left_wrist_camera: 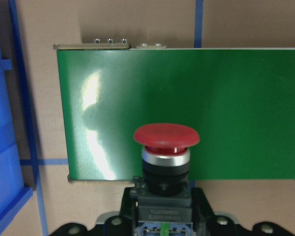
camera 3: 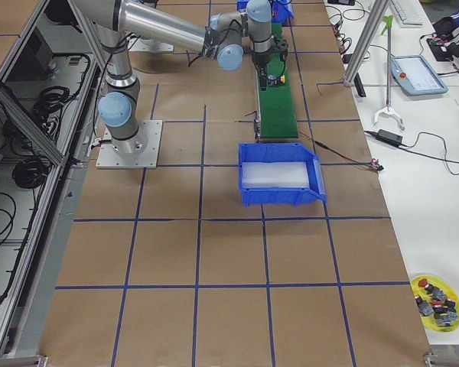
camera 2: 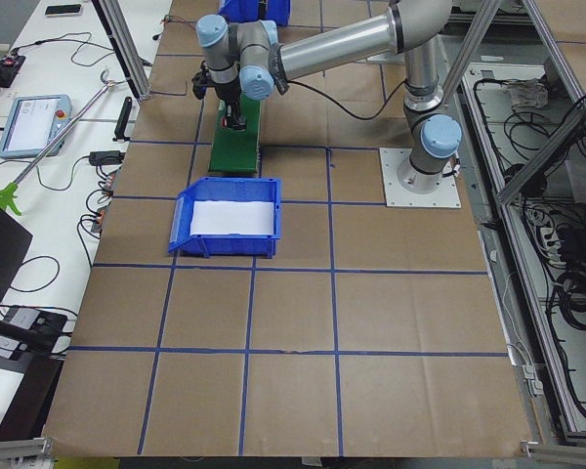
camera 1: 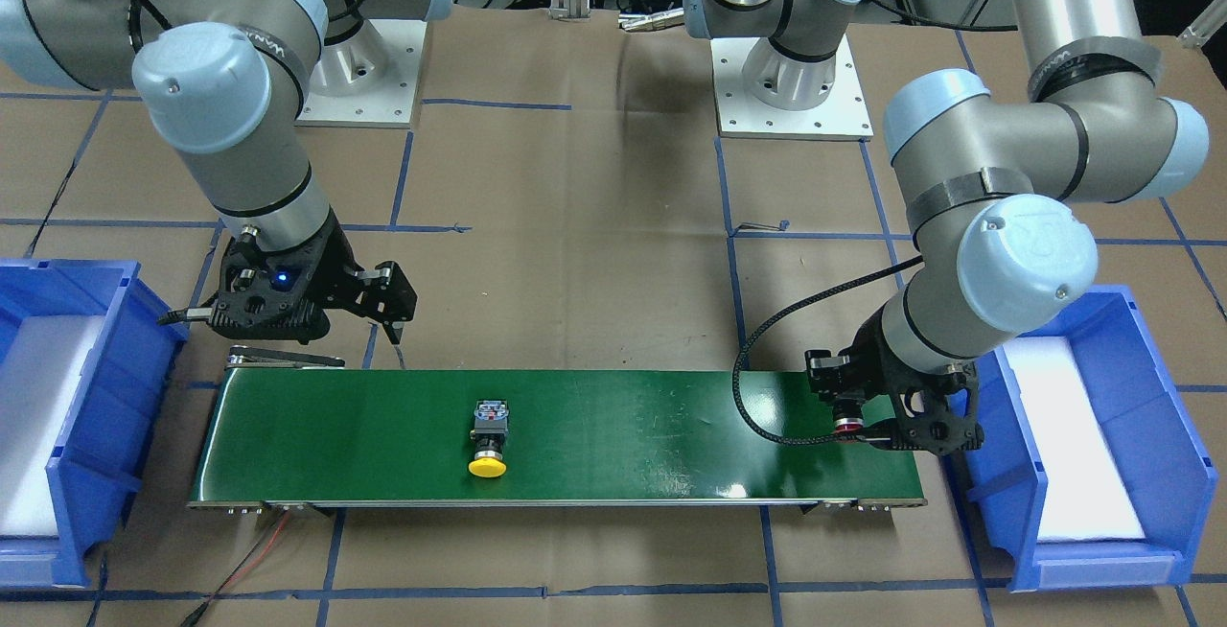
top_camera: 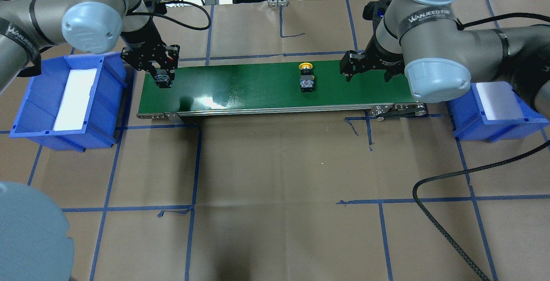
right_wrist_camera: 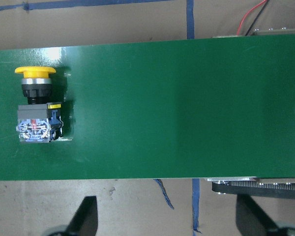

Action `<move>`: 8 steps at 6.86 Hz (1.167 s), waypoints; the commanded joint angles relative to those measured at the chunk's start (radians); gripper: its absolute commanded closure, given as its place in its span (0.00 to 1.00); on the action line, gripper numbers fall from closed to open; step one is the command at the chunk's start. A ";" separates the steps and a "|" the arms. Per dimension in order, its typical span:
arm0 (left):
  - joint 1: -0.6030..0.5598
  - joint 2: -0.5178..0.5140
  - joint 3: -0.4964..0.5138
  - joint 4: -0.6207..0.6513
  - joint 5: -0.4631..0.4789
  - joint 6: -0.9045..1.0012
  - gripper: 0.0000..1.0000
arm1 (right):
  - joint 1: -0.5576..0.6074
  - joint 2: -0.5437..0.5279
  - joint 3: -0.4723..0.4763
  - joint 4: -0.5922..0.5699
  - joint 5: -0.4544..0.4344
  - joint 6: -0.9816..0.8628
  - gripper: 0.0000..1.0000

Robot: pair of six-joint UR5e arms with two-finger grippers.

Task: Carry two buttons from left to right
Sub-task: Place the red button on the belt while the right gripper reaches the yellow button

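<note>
The left arm's end effector (top_camera: 161, 74) is closed on the grey block of the red mushroom-capped push-button (left_wrist_camera: 166, 143). It holds the button cap-forward over the end of the green conveyor belt (top_camera: 240, 87), at the left of the overhead frame. The block does not yet touch the belt. The yellow mushroom-capped push-button (top_camera: 306, 77) lies on its side on the belt, right of centre in that frame. The right arm's end effector (right_wrist_camera: 168, 220) is near it, fingers spread wide and empty.

The step in hand looks like setting the red button down. To do it well, lower it until the square block sits flat on the green surface, well in from the belt's end and side edges. Then open fully and lift straight up, so the round cap is not nudged into a roll. For the yellow one, gripping across the square block rather than the cap should hold better on the way to the blue plastic bin (top_camera: 468, 123) at the right edge of the brown-paper worktop (top_camera: 279, 186).
</note>
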 commanded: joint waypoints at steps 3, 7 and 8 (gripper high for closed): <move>0.000 -0.046 -0.053 0.115 0.002 0.004 0.94 | 0.001 0.099 -0.058 -0.004 0.010 0.000 0.00; 0.000 -0.026 -0.023 0.103 0.005 -0.032 0.00 | 0.001 0.157 -0.124 0.002 0.009 0.007 0.00; -0.004 0.005 -0.013 0.080 0.003 -0.032 0.00 | 0.001 0.165 -0.124 0.001 0.012 0.009 0.00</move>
